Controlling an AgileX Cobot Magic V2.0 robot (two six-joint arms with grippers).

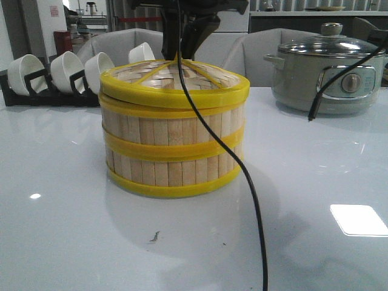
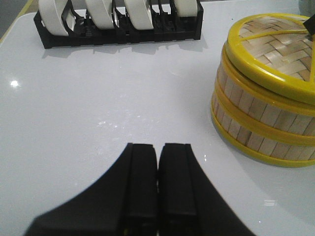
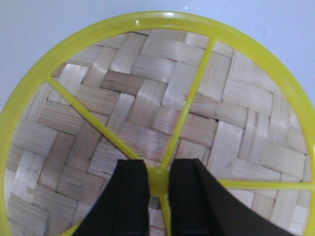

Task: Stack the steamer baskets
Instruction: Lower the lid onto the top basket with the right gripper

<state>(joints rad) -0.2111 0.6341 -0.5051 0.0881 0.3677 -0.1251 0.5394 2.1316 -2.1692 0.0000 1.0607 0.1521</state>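
Two steamer baskets stand stacked mid-table, the upper one [image 1: 176, 130] on the lower one [image 1: 173, 171]; in the left wrist view they show as upper [image 2: 266, 105] and lower [image 2: 256, 135]. A woven yellow-rimmed lid [image 1: 176, 85] [image 3: 147, 98] sits on top, slightly askew. My right gripper [image 3: 158, 169] comes down from above and is shut on the lid's yellow centre knob [image 3: 158, 178]. My left gripper [image 2: 157, 147] is shut and empty, well above the bare table to the left of the stack.
A black rack of white bowls [image 1: 60, 76] [image 2: 118, 22] stands at the back left. A grey-green electric pot [image 1: 327, 73] stands at the back right. A black cable [image 1: 245, 176] hangs in front of the stack.
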